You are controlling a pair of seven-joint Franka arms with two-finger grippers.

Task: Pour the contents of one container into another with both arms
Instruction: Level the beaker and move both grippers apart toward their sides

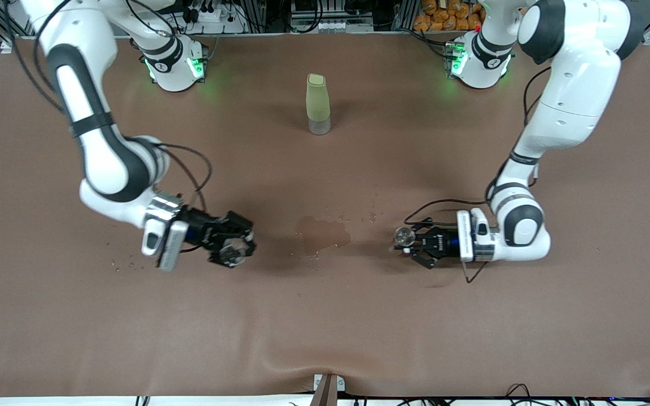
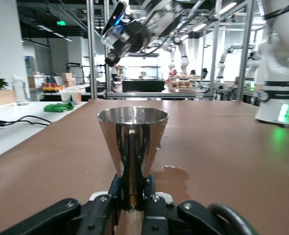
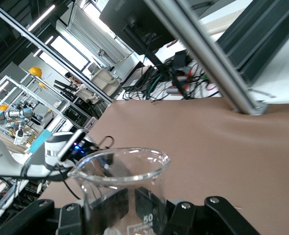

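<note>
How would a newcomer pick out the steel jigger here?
Start at the tall pale-green bottle mid-table, then come nearer the camera toward the left arm's end. There the left claw grips a small shiny hourglass-shaped steel jigger; the right claw's cup is clear glass.

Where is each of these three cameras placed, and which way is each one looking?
Front view: high across the table, facing both arms, the bottle and a wet patch.
Left wrist view: on the left arm, looking past its left hand, shut on the steel jigger.
Right wrist view: on the right arm, tilted; its right hand grips the glass beaker.
Shared: both wrist views show the other arm's hand farther off.
</note>
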